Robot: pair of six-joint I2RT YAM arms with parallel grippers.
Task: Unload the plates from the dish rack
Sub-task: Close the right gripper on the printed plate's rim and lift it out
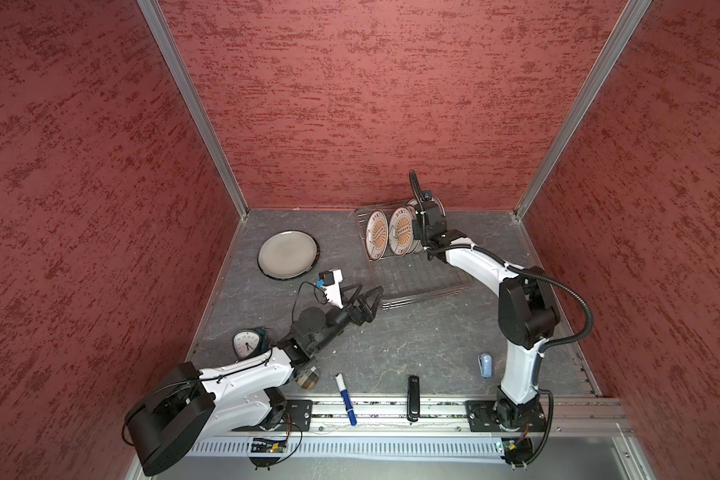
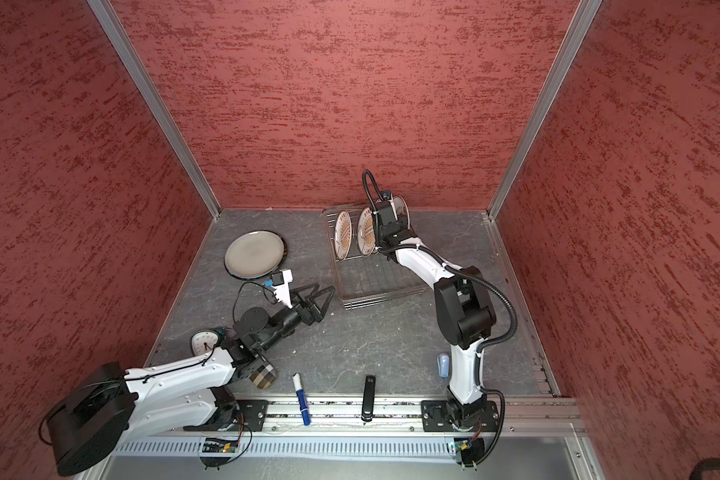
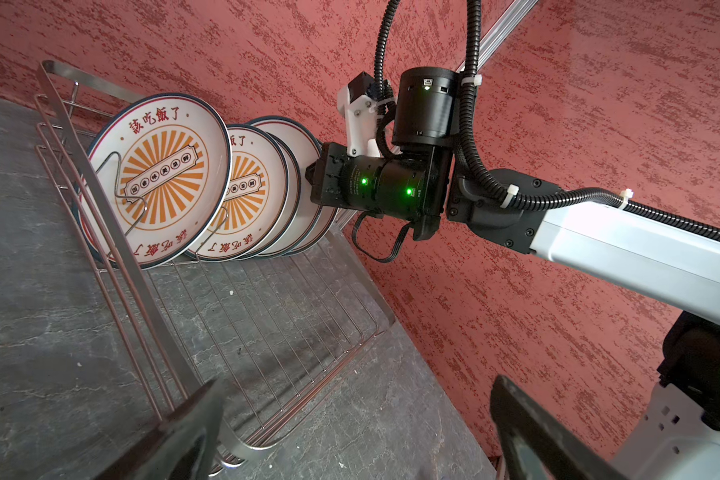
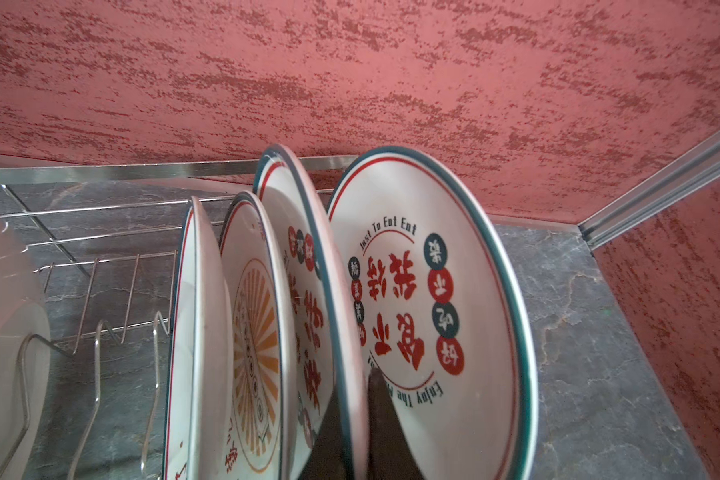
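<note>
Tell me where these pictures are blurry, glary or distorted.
Left wrist view: the fingers at the frame edge are dark blurs, the right arm's white link is blown out, the racked plates sharp. Right wrist view: the gripped plate softens near the lens; a pale shape is smeared. Both top views: wide-angle lens splays the walls; soft sheen on the grey plate.

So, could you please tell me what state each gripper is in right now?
Left gripper: open, holding nothing.
Right gripper: closed on the rim of a plate standing in the rack.
</note>
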